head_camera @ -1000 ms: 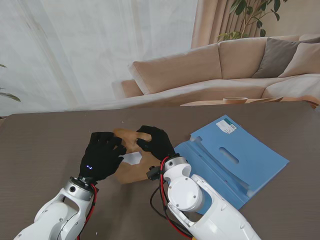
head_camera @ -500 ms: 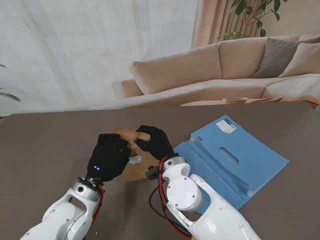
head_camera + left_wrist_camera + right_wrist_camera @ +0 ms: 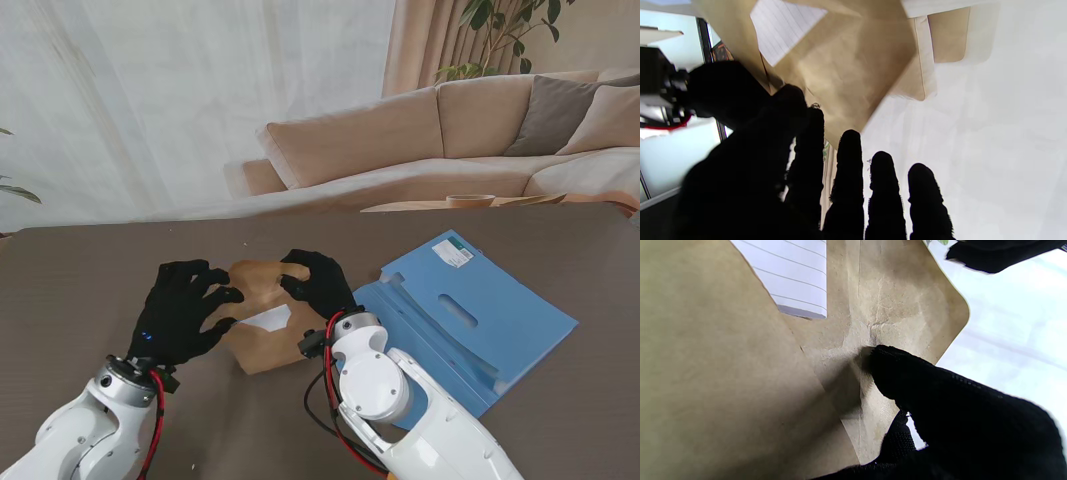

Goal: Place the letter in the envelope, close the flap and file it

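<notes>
A brown paper envelope point(image 3: 262, 345) lies in front of me with its flap point(image 3: 252, 277) raised on the far side. The white lined letter point(image 3: 266, 318) sticks partly out of its mouth point(image 3: 796, 276). My right hand point(image 3: 320, 283) grips the envelope's far right corner, thumb pressed on the flap crease point(image 3: 873, 340). My left hand point(image 3: 180, 315) hovers at the envelope's left edge with its fingers point(image 3: 850, 173) spread, holding nothing. The left wrist view shows the envelope point(image 3: 846, 66) and letter point(image 3: 783, 30) beyond those fingers.
An open blue file folder point(image 3: 470, 320) lies on the dark table point(image 3: 80, 290) to the right of the envelope, close to my right forearm. Beyond the table's far edge stands a beige sofa point(image 3: 420, 130).
My left hand has drawn back to the left off the envelope and spread its fingers. More of the envelope and letter now shows. The right hand has kept its hold.
</notes>
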Robot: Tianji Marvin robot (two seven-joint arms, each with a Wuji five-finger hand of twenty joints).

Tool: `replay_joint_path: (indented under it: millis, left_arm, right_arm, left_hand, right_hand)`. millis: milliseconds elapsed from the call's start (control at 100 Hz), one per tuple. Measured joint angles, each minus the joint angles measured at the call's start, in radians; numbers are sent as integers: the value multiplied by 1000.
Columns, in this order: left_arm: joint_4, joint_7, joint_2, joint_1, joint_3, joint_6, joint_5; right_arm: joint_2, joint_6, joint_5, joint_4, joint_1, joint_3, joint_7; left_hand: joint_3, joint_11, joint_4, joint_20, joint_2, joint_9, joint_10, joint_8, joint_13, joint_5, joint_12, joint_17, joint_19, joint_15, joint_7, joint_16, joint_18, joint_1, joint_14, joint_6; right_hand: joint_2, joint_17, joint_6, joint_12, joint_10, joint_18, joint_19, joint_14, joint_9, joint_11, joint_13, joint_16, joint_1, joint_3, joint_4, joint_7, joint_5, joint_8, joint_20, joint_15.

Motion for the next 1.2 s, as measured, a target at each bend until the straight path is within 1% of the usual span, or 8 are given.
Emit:
replay_joint_path:
  millis: [40, 320, 540, 680, 780, 970, 1060, 1200]
  left_arm:
    - [-7, -5, -5, 10, -28, -24, -14]
    - [-15, -229, -25, 6, -107, -46, -295]
    - [-15, -528, -24, -20, -105, 87, -579]
    - [-6, -569, -12, -37, -77, 131, -657]
    - [-1, -639, -11, -49, -65, 155, -826]
    - [-20, -705, -13, -58, -50, 283, -1057]
    - [-35, -732, -17, -59, -50, 348, -1162]
    - [-44, -719, -31, -65, -45, 403, -1268]
  right_arm:
    - [1, 2, 0, -2, -3, 4, -1]
    - [3, 10, 0, -37, -33, 31, -26]
    - [3, -2, 3, -58, -49, 37, -51]
    - [1, -14, 13, -67, -55, 38, -61]
    - [-2, -21, 21, -70, -56, 38, -71]
    - [-4, -39, 53, -73, -57, 37, -69]
    - [-6, -44, 53, -72, -55, 35, -70]
    - [-7, -50, 53, -68, -54, 34, -72]
  left_hand:
    - [17, -38, 21, -21, 11, -1, -9, -22, 16, -46, -52, 8, -11, -34, -34, -37, 5, -30, 3, 13]
    - [5, -152, 22, -165, 28, -110, -4, -121, 52, -342, -200, 36, -175, -269, -167, -235, 58, -106, 54, 154]
    - [-14, -174, 22, -182, 28, -170, 3, -151, 31, -375, -223, 9, -256, -354, -201, -280, 68, -142, 63, 204]
    - [-15, -174, 22, -183, 28, -170, 6, -154, 30, -375, -223, 1, -278, -368, -202, -290, 68, -142, 63, 205]
    - [-14, -148, 22, -183, 28, -148, 18, -154, 30, -371, -220, 0, -280, -369, -202, -290, 68, -137, 63, 205]
    - [4, -97, 22, -153, 74, -79, 18, -86, 36, -159, -172, 7, -301, -364, -61, -289, 68, -28, 67, 133]
    - [-138, -77, 22, -134, 91, -30, 18, -42, 51, -57, -157, 8, -301, -343, 35, -284, 68, 136, 70, 93]
    - [-224, -120, 22, -132, 138, 132, 19, -62, 114, 84, -68, 33, -264, -314, 134, -280, 68, 261, 93, 67]
  right_hand:
    - [0, 0, 0, 0, 0, 0, 0, 0, 0, 0, 0, 0, 0, 0, 0, 0, 0, 0, 0, 0]
    - [0, 0, 0, 0, 0, 0, 0, 0, 0, 0, 0, 0, 0, 0, 0, 0, 0, 0, 0, 0]
    - [0, 0, 0, 0, 0, 0, 0, 0, 0, 0, 0, 0, 0, 0, 0, 1, 0, 0, 0, 0]
    - [0, 0, 0, 0, 0, 0, 0, 0, 0, 0, 0, 0, 0, 0, 0, 1, 0, 0, 0, 0]
    - [0, 0, 0, 0, 0, 0, 0, 0, 0, 0, 0, 0, 0, 0, 0, 1, 0, 0, 0, 0]
    - [0, 0, 0, 0, 0, 0, 0, 0, 0, 0, 0, 0, 0, 0, 0, 1, 0, 0, 0, 0]
    - [0, 0, 0, 0, 0, 0, 0, 1, 0, 0, 0, 0, 0, 0, 0, 1, 0, 0, 0, 0]
    - [1, -2, 0, 0, 0, 0, 0, 1, 0, -1, 0, 0, 0, 0, 0, 1, 0, 0, 0, 0]
